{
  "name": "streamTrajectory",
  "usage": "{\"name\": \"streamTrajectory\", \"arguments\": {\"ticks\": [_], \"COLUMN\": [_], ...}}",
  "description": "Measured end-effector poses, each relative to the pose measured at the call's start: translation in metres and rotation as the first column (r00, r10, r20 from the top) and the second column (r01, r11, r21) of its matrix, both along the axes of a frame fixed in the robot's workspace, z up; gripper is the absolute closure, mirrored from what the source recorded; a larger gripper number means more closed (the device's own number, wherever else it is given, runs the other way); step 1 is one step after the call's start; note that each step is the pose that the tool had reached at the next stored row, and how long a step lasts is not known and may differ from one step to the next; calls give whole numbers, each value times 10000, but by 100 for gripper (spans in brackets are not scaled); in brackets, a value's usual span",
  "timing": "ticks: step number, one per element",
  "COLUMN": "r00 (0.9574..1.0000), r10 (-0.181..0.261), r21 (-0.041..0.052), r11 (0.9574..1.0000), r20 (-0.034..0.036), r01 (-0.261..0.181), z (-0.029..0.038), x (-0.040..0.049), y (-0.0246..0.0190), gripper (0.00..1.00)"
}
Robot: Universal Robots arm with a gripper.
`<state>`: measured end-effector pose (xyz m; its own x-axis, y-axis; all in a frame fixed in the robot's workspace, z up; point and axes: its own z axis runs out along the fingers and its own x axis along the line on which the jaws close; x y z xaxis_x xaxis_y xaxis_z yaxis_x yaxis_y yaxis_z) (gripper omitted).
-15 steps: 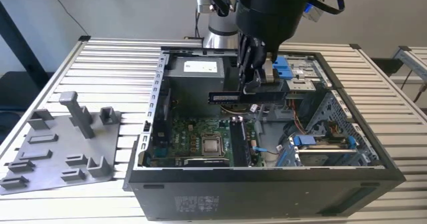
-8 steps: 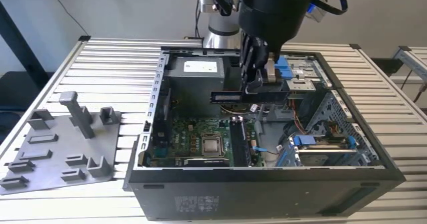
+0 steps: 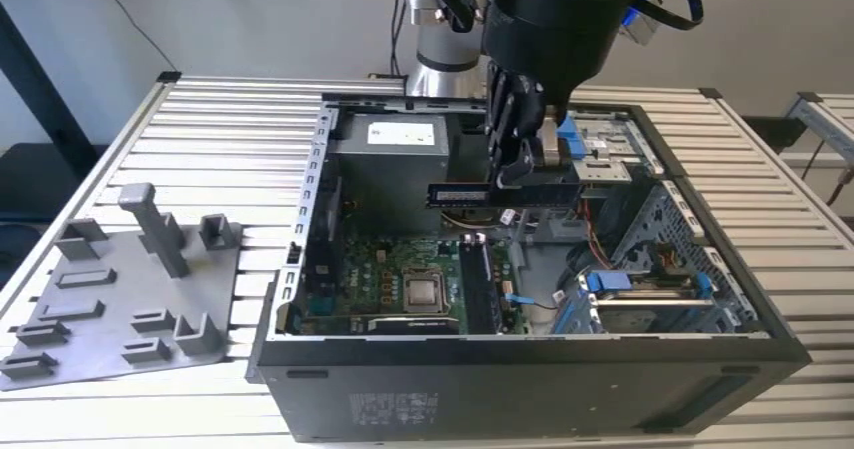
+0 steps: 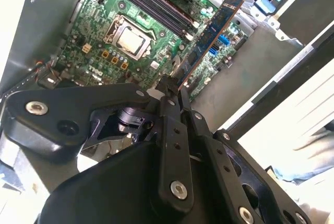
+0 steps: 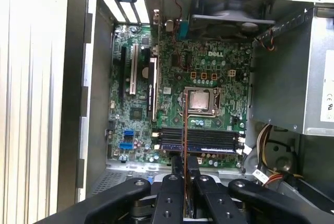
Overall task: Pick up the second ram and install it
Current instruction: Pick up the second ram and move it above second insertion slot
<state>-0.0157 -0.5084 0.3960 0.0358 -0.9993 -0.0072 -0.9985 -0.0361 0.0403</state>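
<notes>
arm hangs straight down into the open case (image 3: 534, 394), gripper (image 3: 521, 181) clamped on the ram (image 3: 461, 195). ram's held level in the air above the motherboard (image 3: 380, 274), over the slots (image 5: 209, 141) by the cpu (image 3: 424, 291).

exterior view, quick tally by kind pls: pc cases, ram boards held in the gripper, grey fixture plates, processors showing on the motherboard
open computer case: 1
second ram, held in the gripper above the case: 1
grey fixture plate: 1
processor: 1
total: 4
</notes>
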Motion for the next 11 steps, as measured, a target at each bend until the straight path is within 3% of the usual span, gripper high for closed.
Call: {"name": "streamTrajectory", "arguments": {"ticks": [7,11], "r00": [10000,10000], "r10": [0,2], "r21": [1,-1], "r11": [10000,10000], "r20": [1,0], "r01": [0,-2], "z": [0,0], "x": [2,2], "y": [3,49], "gripper": [86,86]}}
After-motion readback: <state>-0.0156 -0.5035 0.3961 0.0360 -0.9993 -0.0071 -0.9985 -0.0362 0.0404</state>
